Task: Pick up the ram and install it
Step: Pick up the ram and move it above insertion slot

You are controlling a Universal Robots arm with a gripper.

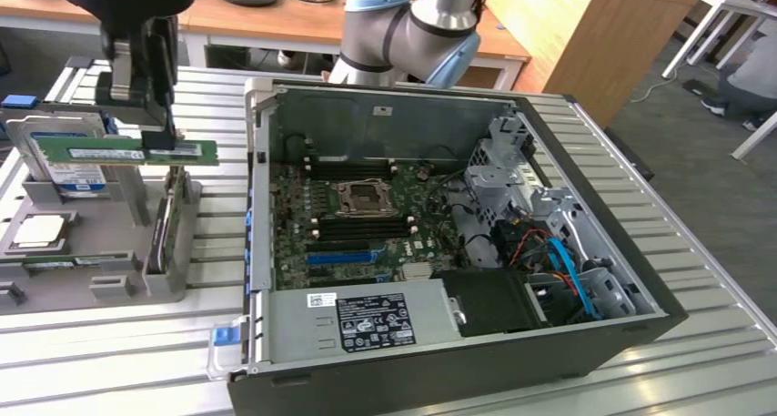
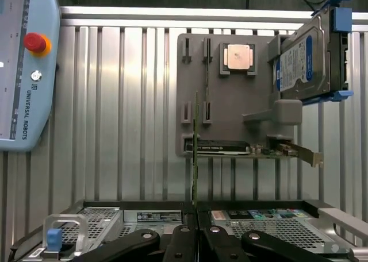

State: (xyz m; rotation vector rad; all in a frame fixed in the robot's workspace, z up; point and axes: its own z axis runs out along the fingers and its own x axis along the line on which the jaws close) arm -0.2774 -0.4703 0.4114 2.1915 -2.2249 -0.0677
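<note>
Inspection of the workstation, as observed from above.

The claw (image 1: 159, 143) was closed narrowly on the ram (image 1: 144, 151), gripping the green stick by its upper edge near one end. The ram hung level and lengthwise in the air above the grey holder (image 1: 104, 279), at the exterior view's left of the open computer case (image 1: 607, 334) and only a little apart from it. In the wrist view the ram (image 2: 195, 153) appeared edge-on, running straight out from between the closed fingers (image 2: 183, 239).

The grey holder stood on the ribbed metal tabletop (image 1: 716, 298). It carried a hard drive (image 1: 67, 166) with a blue-white label, set upright just behind the raised ram, and a square silver processor (image 1: 39, 231) lying flat nearer the front. An expansion card (image 2: 230, 148) rested on its edge along one side of the holder.

The case lay on its side with its panel off, exposing the motherboard (image 1: 352, 216) and the power supply (image 1: 364, 320). The arm's base (image 1: 401, 25) rose behind the case. A teach pendant (image 2: 23, 72) with a red stop button (image 2: 34, 42) lay on the tabletop.
</note>
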